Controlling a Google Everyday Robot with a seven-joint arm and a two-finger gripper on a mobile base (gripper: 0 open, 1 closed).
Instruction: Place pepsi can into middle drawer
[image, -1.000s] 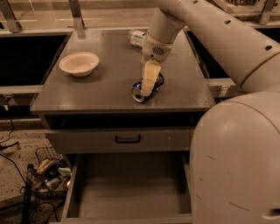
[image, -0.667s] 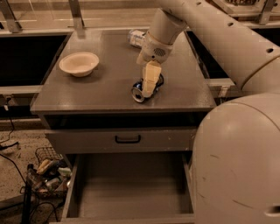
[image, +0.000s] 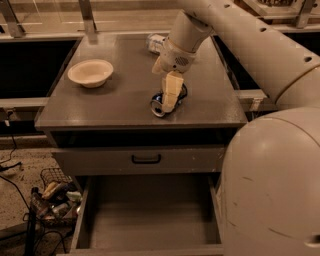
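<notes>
**Pick-up step: can on the desk, drawer open below**

The small blue aluminium pepsi can (image: 158, 106) lies on its side near the front edge of the grey desk (image: 115, 102), its silver end towards you. The cream two-finger gripper (image: 170, 96) is down on it from above; it has not yet closed on the can. Judge this the grasp stage. Next you must secure the can, lift it and carry it forward and down into the wide grey middle drawer (image: 150, 215), which stands open. A cream bowl (image: 90, 73) sits to the left and a clear plastic bottle (image: 155, 42) lies behind. A wire basket (image: 54, 178) stands on the floor.
</notes>
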